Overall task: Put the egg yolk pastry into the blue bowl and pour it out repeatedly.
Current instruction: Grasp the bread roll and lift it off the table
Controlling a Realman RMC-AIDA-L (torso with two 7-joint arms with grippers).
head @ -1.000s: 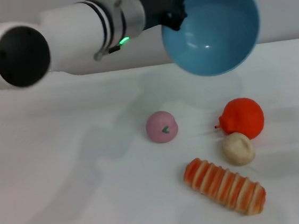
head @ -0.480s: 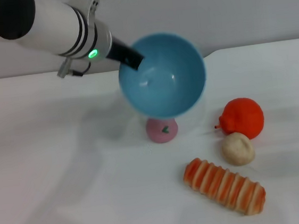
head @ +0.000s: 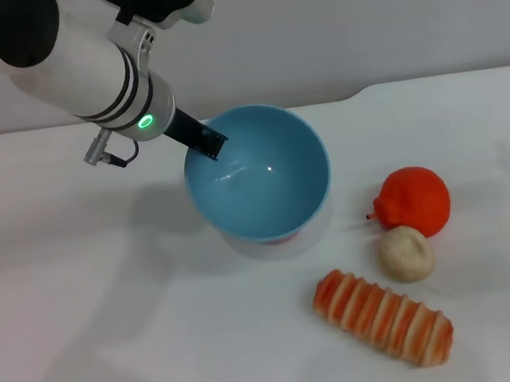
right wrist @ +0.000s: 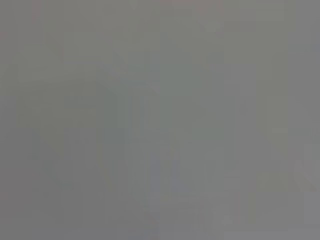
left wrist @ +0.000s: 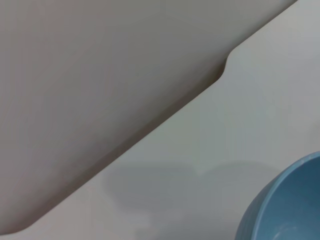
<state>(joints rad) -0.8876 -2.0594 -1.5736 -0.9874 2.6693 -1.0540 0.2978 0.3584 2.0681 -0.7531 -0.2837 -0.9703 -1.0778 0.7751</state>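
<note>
Head view: left claw [head: 202,143] is clamped on the back rim of the blue bowl [head: 258,177], one dark finger showing inside the wall. I judge the grip firm but thin, a pinch on a smooth plastic edge. The bowl sits low over the table [head: 115,333], mouth up and tipped a little toward me; I can't tell if its base touches the surface. It's empty inside.

Egg yolk pastry [head: 406,254] is on the table to the right of the bowl, well apart from it, touching or just beside the orange fruit [head: 413,200] behind it, with the striped bread [head: 383,317] close in front. A sliver of pink shows under the bowl's near edge, so something appears to lie beneath it. It's the pink ball with the green mark I saw there earlier.

Left wrist view only gives me a slice of the blue bowl's rim [left wrist: 280,205] and the table edge, no fingers. Right wrist view is blank grey; the right arm shows only as a dark speck at the head view's right edge, so I cannot tell its claw state.

Risks as I see them:
- Setting the bowl down on the pink ball under it: it rocks, tips or twists out of the pinch.
- Rim pinch slips if I tilt fast.
- Reaching for the pastry: fruit and bread crowd it, so fingers could nudge the wrong thing or roll the pastry away.
- Right arm comes in blind.
</note>
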